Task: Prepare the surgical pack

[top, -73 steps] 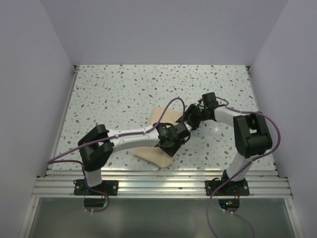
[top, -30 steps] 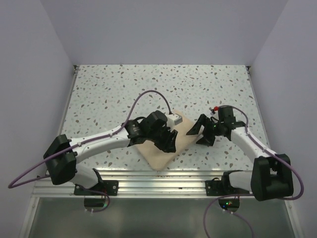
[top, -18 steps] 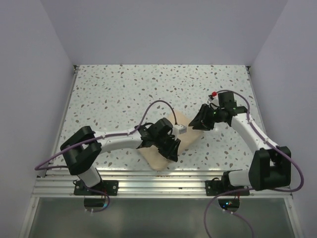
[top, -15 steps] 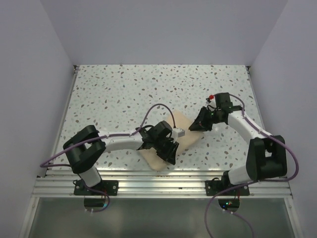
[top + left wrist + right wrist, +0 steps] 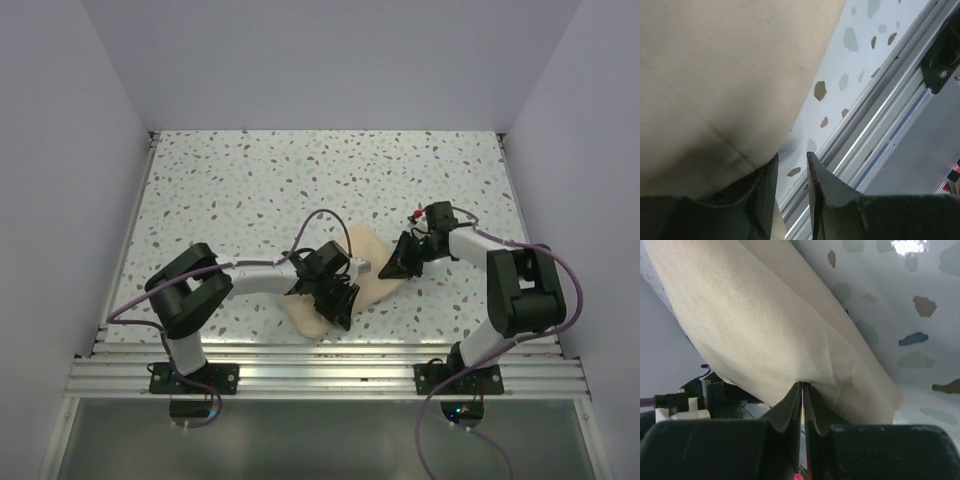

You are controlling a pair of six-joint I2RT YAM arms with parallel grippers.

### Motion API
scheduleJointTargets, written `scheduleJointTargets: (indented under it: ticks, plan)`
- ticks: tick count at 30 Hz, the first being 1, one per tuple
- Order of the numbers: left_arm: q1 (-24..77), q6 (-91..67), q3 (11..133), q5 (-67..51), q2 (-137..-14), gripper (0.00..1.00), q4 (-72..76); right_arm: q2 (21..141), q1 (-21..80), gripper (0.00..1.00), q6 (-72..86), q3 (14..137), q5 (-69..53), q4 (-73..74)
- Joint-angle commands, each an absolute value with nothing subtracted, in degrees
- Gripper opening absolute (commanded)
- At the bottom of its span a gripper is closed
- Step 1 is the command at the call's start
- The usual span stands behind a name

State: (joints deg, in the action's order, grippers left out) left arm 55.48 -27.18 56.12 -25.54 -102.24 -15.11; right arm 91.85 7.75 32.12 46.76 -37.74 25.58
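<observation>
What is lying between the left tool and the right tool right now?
The folded tan wrap lies between the left tool and the right tool, which pinches its edge. The top view shows this.

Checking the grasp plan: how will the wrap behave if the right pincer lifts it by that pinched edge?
Probably floppy: the wrap puckers and creases where the right pincer pinches it. Likely light, since its fold fits between nearly closed jaws. Its woven-looking surface suggests it should not slip out easily.
</observation>
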Motion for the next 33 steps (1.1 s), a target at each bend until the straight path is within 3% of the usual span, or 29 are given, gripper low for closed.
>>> scheduleJointTargets:
  ticks: [1,10,14,16,17,18,19,22,23,24,33]
  plan:
    - [50.28,-22.6,59.15,-19.35,-105.03,0.35,-18.71,95.97,7.65,0.08,30.23,49.74,-37.53,21.62]
    - [38.24,-14.6,70.21,-16.79,-110.12,0.37,-26.71,105.63,8.44,0.08,34.36,61.69,-37.71,18.98]
    - [36.21,-13.18,73.12,-16.7,-108.91,0.34,-28.82,105.12,9.31,0.11,35.07,66.35,-37.09,22.39]
    - [36.21,-14.06,71.99,-18.7,-106.45,0.4,-29.44,103.02,9.4,0.13,33.49,67.06,-35.69,25.73]
    - [36.3,-16.15,68.94,-19.42,-102.09,0.45,-29.01,100.05,9.32,0.2,31.66,66.97,-34.73,29.32]
    - [37.08,-17.3,66.91,-20.21,-99.17,0.57,-28.22,97.93,9.4,0.27,30.51,66.62,-32.8,30.83]
    - [37.7,-18.62,64.8,-20.82,-96.01,0.62,-27.52,96.08,9.67,0.4,29.37,66.36,-31.48,32.68]
    - [39.2,-24.24,56.27,-21.71,-83.35,0.76,-24.0,90.19,10.9,0.7,24.79,65.31,-25.41,40.85]
    - [39.2,-26.69,52.6,-21.88,-78.19,0.79,-22.86,88.7,11.94,0.98,23.83,63.82,-24.1,42.61]
    - [39.11,-27.68,51.08,-21.45,-75.7,1.0,-22.33,86.07,12.74,0.99,23.38,63.03,-22.17,43.32]
    - [36.05,-31.71,39.13,-15.29,-58.81,1.0,-9.34,79.19,16.79,0.99,22.5,54.14,-13.28,32.87]
